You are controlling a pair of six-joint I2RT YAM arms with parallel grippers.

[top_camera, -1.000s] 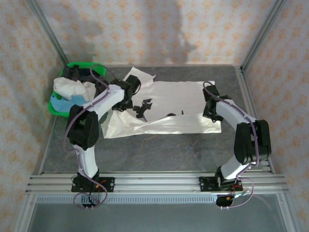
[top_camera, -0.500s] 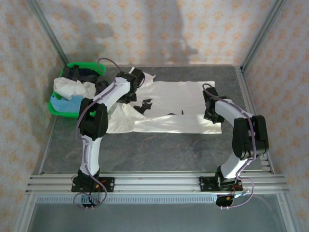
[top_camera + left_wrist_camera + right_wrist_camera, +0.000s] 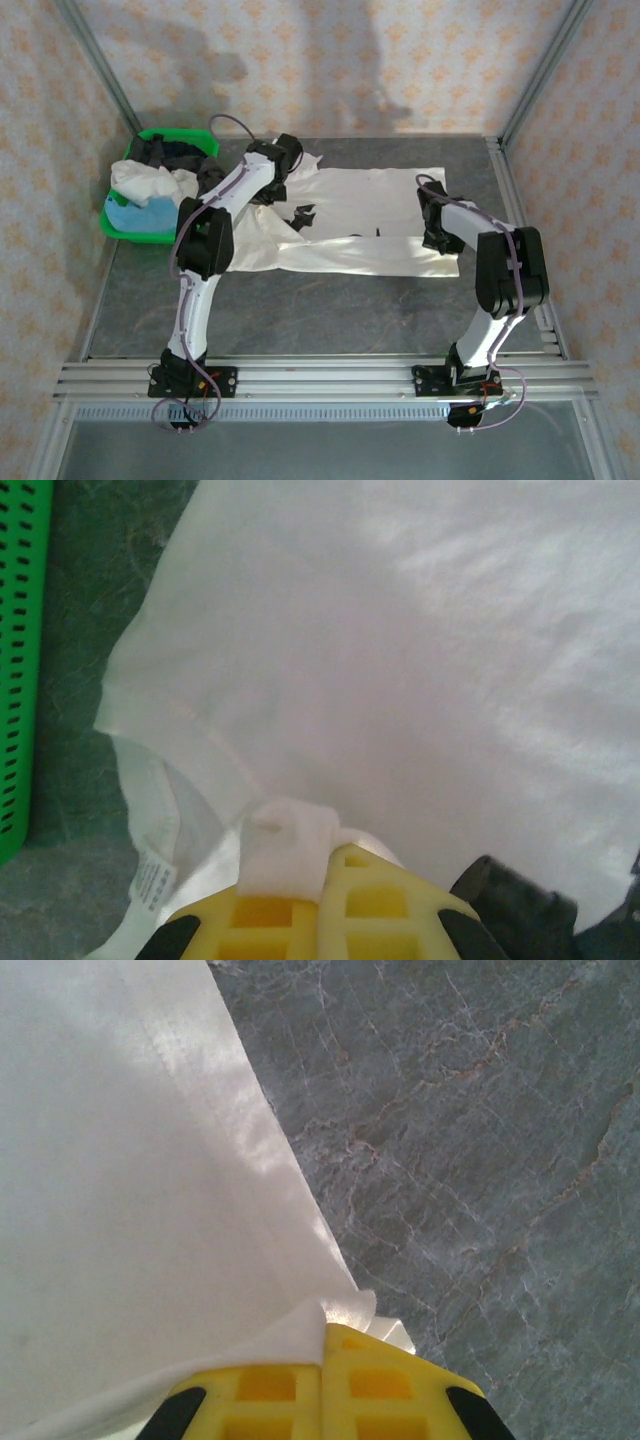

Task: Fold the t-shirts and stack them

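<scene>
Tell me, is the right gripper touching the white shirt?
Touching. In the right wrist view, the right gripper is shut on a corner of the shirt.

The left arm (image 3: 195,310) and right arm (image 3: 478,345) match: white tube links joined by bulky black joints, each trailed by a looping pale purple cable (image 3: 225,117). Black bases (image 3: 185,378) with red wiring sit toward 6 o'clock in the overhead view. The left gripper (image 3: 325,858) and right gripper (image 3: 323,1335) have yellow fingers moulded with square pockets, black behind.
</scene>
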